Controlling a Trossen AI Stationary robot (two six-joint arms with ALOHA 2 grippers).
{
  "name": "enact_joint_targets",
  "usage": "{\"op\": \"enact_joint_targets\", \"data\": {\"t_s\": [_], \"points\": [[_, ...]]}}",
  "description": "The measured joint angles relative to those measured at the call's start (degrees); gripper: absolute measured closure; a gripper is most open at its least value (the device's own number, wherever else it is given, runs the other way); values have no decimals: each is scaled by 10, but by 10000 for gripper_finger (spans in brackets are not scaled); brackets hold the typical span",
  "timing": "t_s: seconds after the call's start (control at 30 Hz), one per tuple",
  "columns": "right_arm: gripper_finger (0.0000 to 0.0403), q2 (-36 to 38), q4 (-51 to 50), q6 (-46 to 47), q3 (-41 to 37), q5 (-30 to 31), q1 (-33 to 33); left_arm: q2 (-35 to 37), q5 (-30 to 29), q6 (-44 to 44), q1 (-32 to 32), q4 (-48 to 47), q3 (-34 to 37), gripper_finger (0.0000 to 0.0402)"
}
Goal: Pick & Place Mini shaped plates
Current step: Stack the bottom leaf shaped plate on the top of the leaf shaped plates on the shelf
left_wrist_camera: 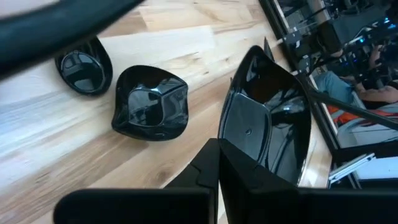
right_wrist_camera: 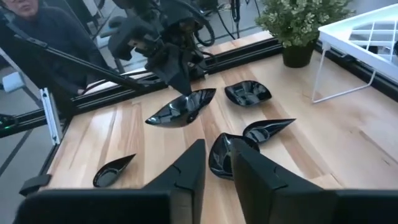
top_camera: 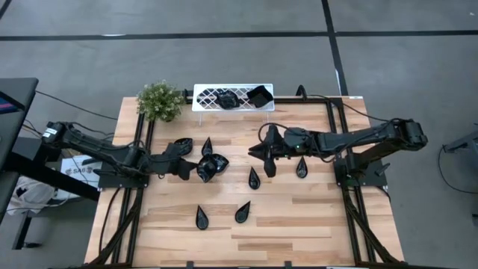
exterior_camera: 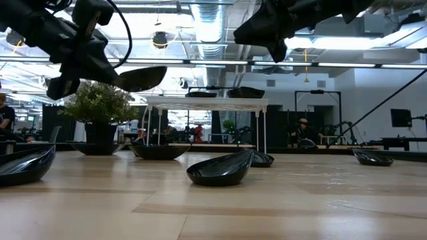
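Two grippers over the wooden table. Left gripper is clamped on a glossy black wavy-edged plate, raised above the surface beside another wavy-edged black dish. Right gripper hovers mid-table, fingers slightly parted, holding nothing.

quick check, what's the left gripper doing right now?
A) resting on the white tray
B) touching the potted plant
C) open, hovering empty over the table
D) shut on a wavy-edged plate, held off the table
D: the left gripper is shut on a black wavy-edged plate, which hangs clear above the wooden table in the right wrist view; the low view shows the same plate raised off the surface.
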State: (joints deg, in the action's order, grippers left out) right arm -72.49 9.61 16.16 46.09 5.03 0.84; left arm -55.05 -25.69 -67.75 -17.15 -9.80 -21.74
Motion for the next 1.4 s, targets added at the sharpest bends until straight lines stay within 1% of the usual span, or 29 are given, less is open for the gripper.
{"op": "enact_joint_targets", "data": {"t_s": [0.13, 0.27, 0.37, 0.43, 0.53, 0.67, 0.9, 1.03, 1.2, 1.23, 1.4], "points": [[293, 0, -1, 17, 0, 28, 8, -8, 0, 0, 0, 2, 0, 397], [253, 0, -13, 22, 8, 35, 8, -15, 0, 0, 0, 8, 0, 397], [230, -13, -45, 32, 44, 60, 12, -17, 0, 0, 0, 10, 0, 398], [221, -31, -96, 29, 79, 73, 16, -17, -2, 0, 0, 12, 0, 398], [219, -88, -169, 19, 160, 77, 23, -17, -6, 0, 0, 13, 0, 398], [227, -177, -264, 15, 266, 76, 26, -17, -8, 2, 0, 14, 0, 398], [252, -300, -297, 14, 428, 71, 24, -17, -9, 15, 0, 17, 0, 398], [261, -353, -340, 1, 507, 70, 24, -17, -9, 19, 0, 17, 0, 398], [256, -414, -410, -2, 569, 70, 24, -17, -9, 26, 0, 17, 0, 398], [254, -424, -411, -2, 579, 70, 24, -17, -9, 26, 0, 18, 0, 398], [234, -442, -428, -2, 594, 69, 24, -17, -8, 30, 0, 20, 0, 398]]}}
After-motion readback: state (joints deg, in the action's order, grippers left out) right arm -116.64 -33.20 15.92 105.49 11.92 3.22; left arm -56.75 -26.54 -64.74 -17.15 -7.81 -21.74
